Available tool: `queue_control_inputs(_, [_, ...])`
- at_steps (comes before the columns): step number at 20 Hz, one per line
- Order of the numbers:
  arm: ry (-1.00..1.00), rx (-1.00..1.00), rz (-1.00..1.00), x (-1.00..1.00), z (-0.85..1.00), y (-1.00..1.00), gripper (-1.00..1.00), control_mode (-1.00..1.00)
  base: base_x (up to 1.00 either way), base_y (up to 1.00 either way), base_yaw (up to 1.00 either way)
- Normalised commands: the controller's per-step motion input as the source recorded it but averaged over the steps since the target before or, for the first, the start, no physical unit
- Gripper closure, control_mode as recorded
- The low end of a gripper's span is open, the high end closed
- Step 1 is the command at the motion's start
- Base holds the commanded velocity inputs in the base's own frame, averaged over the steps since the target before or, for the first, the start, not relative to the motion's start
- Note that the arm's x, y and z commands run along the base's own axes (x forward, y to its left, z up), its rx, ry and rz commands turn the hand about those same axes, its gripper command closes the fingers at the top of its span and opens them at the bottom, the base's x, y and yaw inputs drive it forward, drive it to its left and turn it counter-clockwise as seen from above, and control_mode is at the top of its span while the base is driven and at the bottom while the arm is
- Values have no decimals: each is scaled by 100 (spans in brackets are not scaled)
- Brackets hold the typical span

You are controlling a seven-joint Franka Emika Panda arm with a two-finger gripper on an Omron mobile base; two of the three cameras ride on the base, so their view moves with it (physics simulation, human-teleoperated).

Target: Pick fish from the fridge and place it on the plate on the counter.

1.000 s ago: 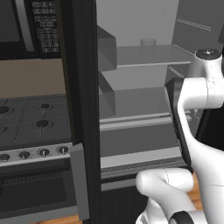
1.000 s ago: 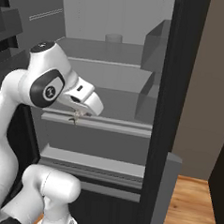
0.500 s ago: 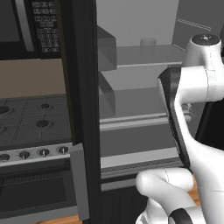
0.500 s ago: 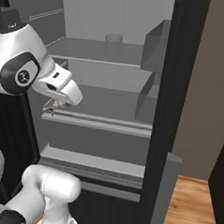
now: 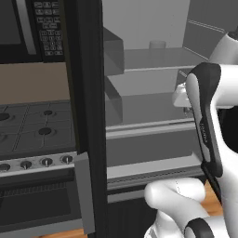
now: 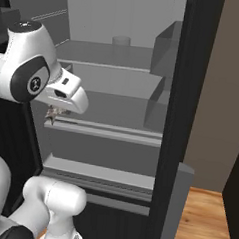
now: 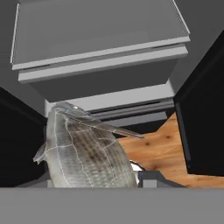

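The fish [image 7: 83, 153], silvery-grey with scales, hangs right in front of the hand camera with my gripper [image 7: 94, 183] shut on it. In the right base view the fish [image 6: 52, 113] dangles under the white hand, just before the front lip of the fridge's [image 6: 189, 95] middle shelf [image 6: 117, 109] at its left end. In the left base view the hand and gripper [image 5: 187, 110] sit at the right end of that shelf, partly behind my own arm. The fridge [image 5: 88, 93] stands open, with pale grey shelves. The plate and the counter are out of view.
A black stove with knobs [image 5: 37, 162] and a microwave panel [image 5: 44, 23] stand left of the fridge. A grey cup [image 6: 121, 40] sits on the upper shelf. Door bins [image 5: 114, 56] line the fridge's edge. Wooden floor [image 6: 200, 221] lies below.
The hand has swung left in the right base view and pulled back to the shelf's front edge, carrying the fish with it. The fridge and shelves have not moved.
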Motion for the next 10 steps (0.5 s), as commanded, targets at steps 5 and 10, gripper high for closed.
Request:
queue_control_inputs(5, [0, 1, 9, -11, -1, 0, 100, -100, 0, 0, 0])
queue_control_inputs(10, [0, 0, 0, -5, 0, 0, 100, -100, 0, 0, 0])
